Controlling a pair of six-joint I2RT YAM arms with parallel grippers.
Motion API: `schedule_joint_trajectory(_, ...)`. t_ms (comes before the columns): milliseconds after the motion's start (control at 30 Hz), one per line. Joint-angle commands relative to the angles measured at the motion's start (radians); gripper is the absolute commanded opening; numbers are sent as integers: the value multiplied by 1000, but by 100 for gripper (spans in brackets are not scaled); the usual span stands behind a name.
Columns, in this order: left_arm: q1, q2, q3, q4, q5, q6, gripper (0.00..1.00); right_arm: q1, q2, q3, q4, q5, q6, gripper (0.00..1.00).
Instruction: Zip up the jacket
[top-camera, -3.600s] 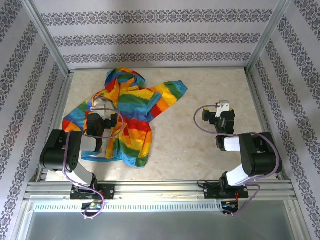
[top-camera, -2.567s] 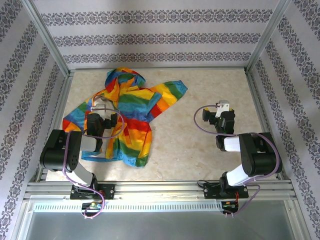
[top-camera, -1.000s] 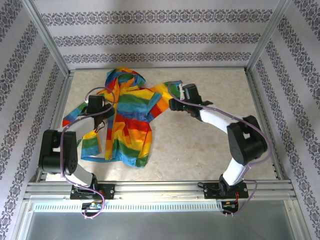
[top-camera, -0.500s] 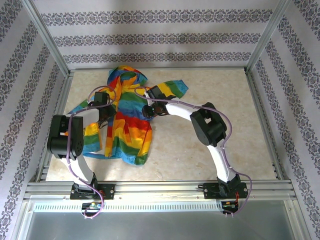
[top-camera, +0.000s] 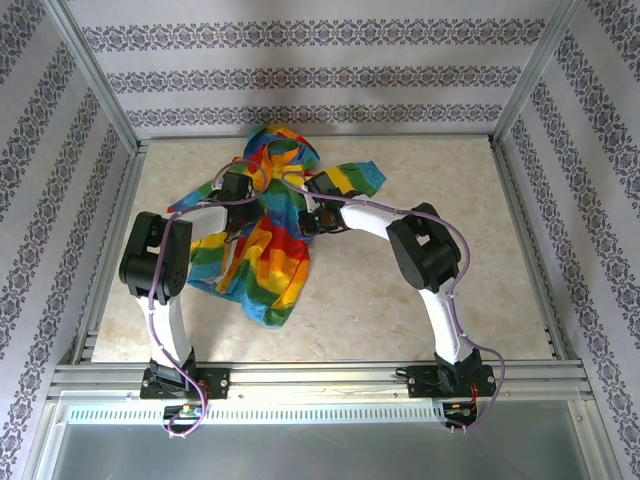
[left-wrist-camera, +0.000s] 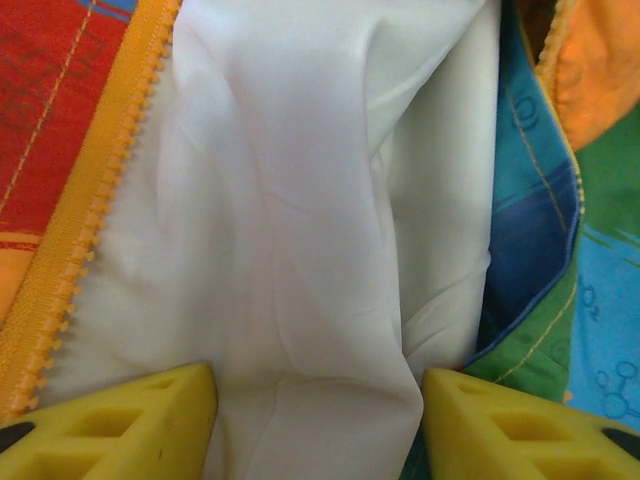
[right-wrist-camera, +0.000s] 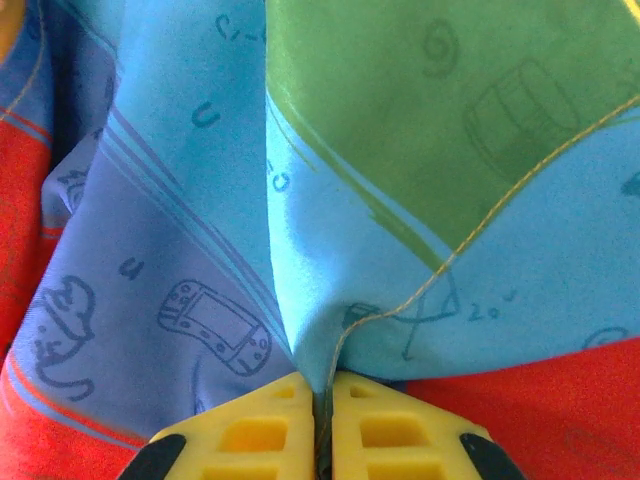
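The right claw (right-wrist-camera: 322, 412) is pinched together on a blue fold of the jacket (top-camera: 262, 235). The left claw (left-wrist-camera: 318, 405) stands apart, white lining (left-wrist-camera: 300, 200) between its pads. Around both claws lies a pale marbled table (top-camera: 450, 190), with striped patterned walls (top-camera: 300, 80) beyond.

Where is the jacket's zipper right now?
In the left wrist view, the orange zipper runs along the left edge, beside the white lining, above the left end effector.
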Motion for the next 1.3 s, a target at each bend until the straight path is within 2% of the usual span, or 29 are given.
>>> schedule_joint_trajectory(0,-70,90,22,-78,93,-8,54,-27,-36,-117,-86,56,30,9)
schedule_joint_trajectory(467,-350,305,388,-182,126,9,52,-122,-369,-514,-25,102,66,7)
schedule_joint_trajectory(633,-412,347,513,-244,130,43,52,-191,-461,-607,-18,98,68,7)
schedule_joint_trajectory(833,-405,226,506,-294,77,120,53,-271,-485,-622,-39,79,43,8)
schedule_joint_trajectory(967,-362,137,437,-307,91,174,53,-302,-461,-607,-31,28,43,9)
schedule_joint_trajectory(1267,-237,-2,72,-182,149,148,52,-320,-355,-471,-90,-14,7,9)
